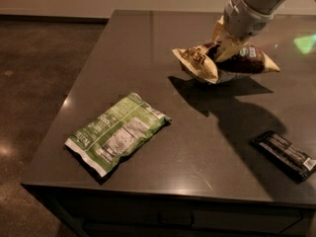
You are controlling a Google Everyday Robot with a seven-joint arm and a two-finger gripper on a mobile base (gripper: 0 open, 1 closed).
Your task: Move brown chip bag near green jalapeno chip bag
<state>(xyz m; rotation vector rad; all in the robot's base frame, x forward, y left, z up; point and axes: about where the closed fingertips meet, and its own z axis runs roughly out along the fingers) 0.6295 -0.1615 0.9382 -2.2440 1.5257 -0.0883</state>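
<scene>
Floor (34,73): one stretch of dark polished concrete, on the left of the camera view.
Table (148,38): one, dark and glossy, filling most of the view. It carries three packets in all.
Arm (254,6): one, light grey, coming in from the upper right corner and reaching down over the far right part of the table.
Green jalapeno chip bag (117,131): one, lying flat near the front left edge of the table. Its white label panel faces up and its long side runs on a diagonal.
Brown chip bag (197,60): one, at the far right of the table, well apart from the green bag. It sags on both sides of the grip: a cream end with lettering on the left, dark brown on the right. Its shadow falls on the tabletop below, so it appears lifted off the surface.
Black bar wrapper (284,154): one, slim, lying flat near the front right edge, apart from both bags.
Gripper (223,47): one, at the end of the arm, directly above the brown bag's middle. Its cream fingers are pinched together on the crumpled top of that bag.
</scene>
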